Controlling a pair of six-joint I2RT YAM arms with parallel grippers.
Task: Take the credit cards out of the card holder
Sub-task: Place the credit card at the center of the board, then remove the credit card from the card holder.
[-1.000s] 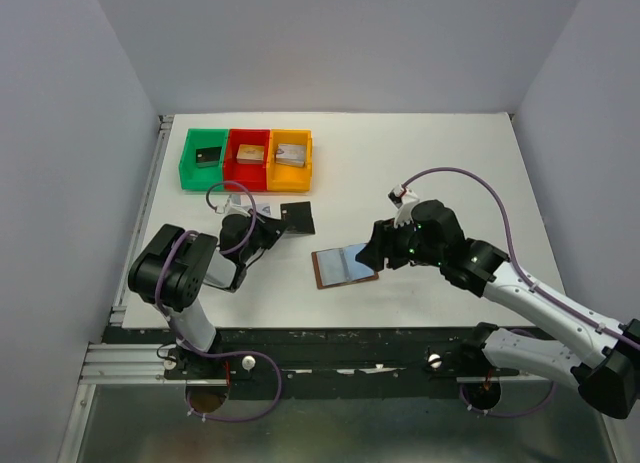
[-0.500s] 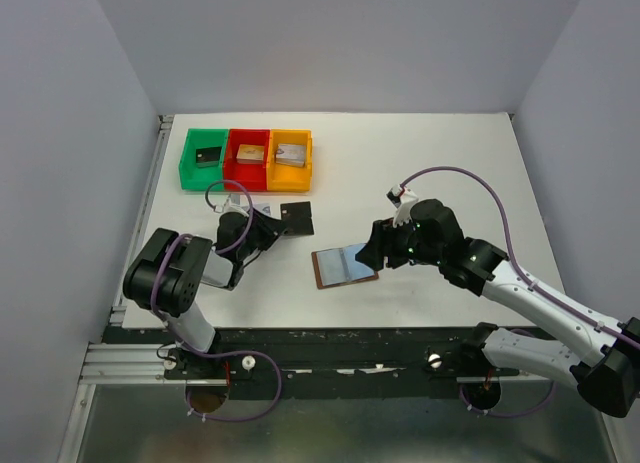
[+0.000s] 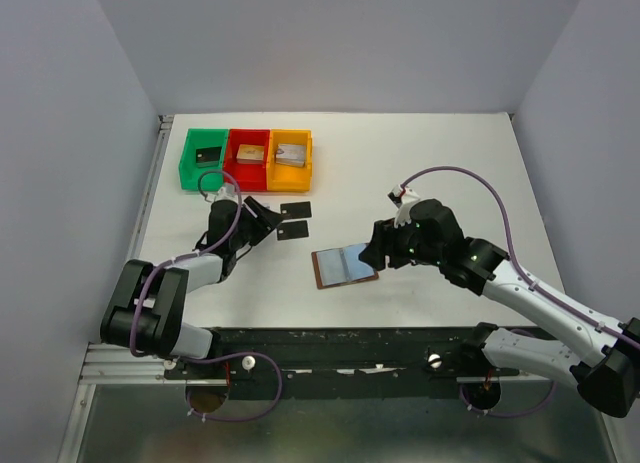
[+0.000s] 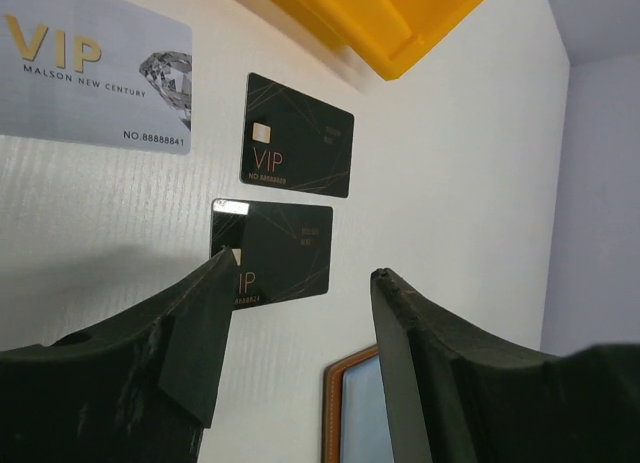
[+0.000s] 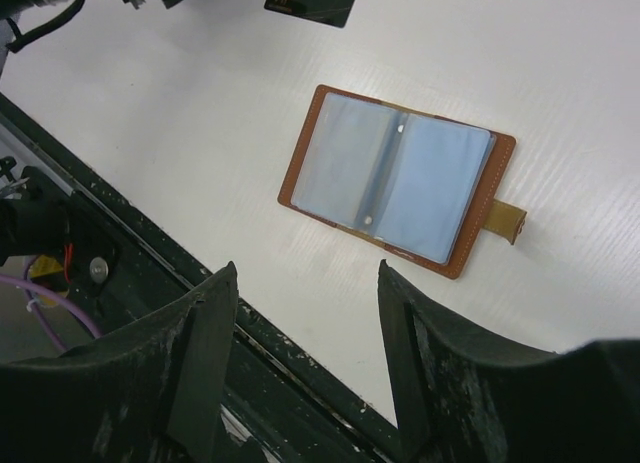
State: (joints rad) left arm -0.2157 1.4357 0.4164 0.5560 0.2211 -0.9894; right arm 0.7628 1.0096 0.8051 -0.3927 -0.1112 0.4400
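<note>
Right wrist view: the wallet (image 5: 395, 178) lies open on the white desk (image 5: 600, 83), blue lining up, just before the right claw (image 5: 305, 273), which is spread wide and empty. Left of it, a near black card (image 4: 272, 253), a far black card (image 4: 297, 150) and a silver card (image 4: 90, 73) lie flat near the orange tray (image 4: 400, 13). The left claw (image 4: 302, 273) gapes empty over the near one.

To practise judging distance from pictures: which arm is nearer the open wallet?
Right. The right arm ends just beside the wallet's right edge; the left arm ends farther off to the wallet's left, by the two black cards.
</note>
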